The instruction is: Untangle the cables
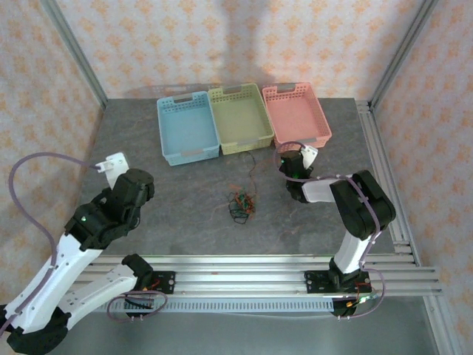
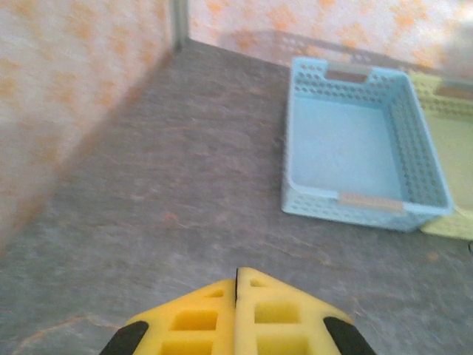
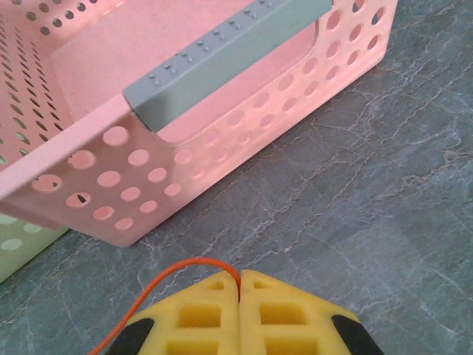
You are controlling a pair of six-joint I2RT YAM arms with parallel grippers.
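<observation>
Cables: a small bunched knot of thin black, red-orange and green flexible cables [image 1: 239, 205] lies on the tabletop, between the two arms and in front of the green basket.
Loose strand: one thin, glossy red-orange wire [image 3: 174, 274] curves up into the right gripper; it appears to lead back toward the knot.
Right gripper [image 3: 239, 277]: yellow, ribbed, foam-like jaws are closed on that red-orange wire, just beside the pink basket.
Risk, knot: nothing pins the bundle, so a pull would likely drag it whole or cinch it tighter.
Risk, grip: so slim and slick a wire may slide out of the soft pads.
Risk, snag: the strand could catch on a basket corner or hole.
Left gripper [image 2: 236, 274]: matching yellow jaws are pressed together on nothing, well apart from the knot.
Baskets: rectangular perforated plastic; the pink basket [image 3: 148, 185] has a grey handle strip, beside the green basket [image 1: 238, 91] and blue basket [image 2: 325, 211].
Tabletop [image 1: 185, 200]: grey, veined, matte, stone-look.
</observation>
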